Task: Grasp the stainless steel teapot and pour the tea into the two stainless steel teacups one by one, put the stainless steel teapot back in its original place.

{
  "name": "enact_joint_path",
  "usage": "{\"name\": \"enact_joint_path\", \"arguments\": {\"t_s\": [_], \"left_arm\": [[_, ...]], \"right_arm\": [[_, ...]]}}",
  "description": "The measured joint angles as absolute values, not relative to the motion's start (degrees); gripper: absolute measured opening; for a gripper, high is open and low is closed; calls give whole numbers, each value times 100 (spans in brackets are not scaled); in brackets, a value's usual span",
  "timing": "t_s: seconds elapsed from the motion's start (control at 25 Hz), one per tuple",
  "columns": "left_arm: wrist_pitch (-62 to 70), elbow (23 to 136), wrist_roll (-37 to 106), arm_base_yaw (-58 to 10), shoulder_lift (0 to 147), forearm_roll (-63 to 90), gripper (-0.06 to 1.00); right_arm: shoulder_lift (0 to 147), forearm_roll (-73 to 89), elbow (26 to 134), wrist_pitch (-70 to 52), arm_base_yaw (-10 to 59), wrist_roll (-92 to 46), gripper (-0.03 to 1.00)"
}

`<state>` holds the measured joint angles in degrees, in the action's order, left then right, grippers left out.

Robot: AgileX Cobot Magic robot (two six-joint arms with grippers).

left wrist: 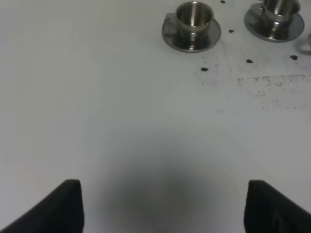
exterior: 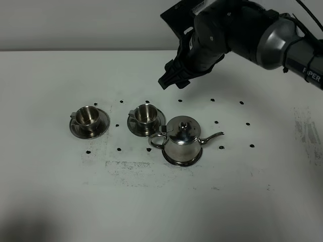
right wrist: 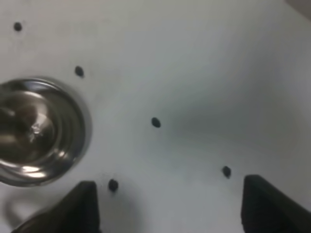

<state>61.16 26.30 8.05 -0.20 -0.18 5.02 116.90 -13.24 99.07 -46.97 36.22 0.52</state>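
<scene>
The stainless steel teapot point(exterior: 182, 141) stands on its round saucer, the original place point(exterior: 174, 161), in the middle of the table, spout to the right. The two stainless steel teacups point(exterior: 89, 117) point(exterior: 147, 114) sit on saucers to its left. My right gripper point(exterior: 171, 80) hangs open above the table behind the teapot and touches nothing. In the right wrist view its fingertips point(right wrist: 82, 206) are wide apart, with a blurred teacup point(right wrist: 39, 131) off to one side. My left gripper point(left wrist: 165, 208) is open over bare table, well short of the teacups point(left wrist: 193, 17) point(left wrist: 279, 9).
Small black dots point(exterior: 216, 122) mark the white tabletop around the tea set. A scuffed grey patch point(exterior: 131, 166) lies in front of the teapot. The table's far edge meets a pale wall point(exterior: 75, 25).
</scene>
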Motion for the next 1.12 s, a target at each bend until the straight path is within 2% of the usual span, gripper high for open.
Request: {"name": "enact_joint_path", "arguments": {"t_s": [0.24,0.6,0.84,1.12], "left_arm": [[6116,2630,805,-20,-18,502,66],[6116,2630,800,-20,-18,502,66],[6116,2630,800,-20,-18,502,66],[6116,2630,800,-20,-18,502,66]], "right_arm": [[11839,-2210,9823,-4505,4047,268,59],[12047,-3099,9802,-4860,4777,602,59],[12142,-3258,9802,-5084,4923,697,59],[12249,-3323,9802,-5102,5007,730,53]]}}
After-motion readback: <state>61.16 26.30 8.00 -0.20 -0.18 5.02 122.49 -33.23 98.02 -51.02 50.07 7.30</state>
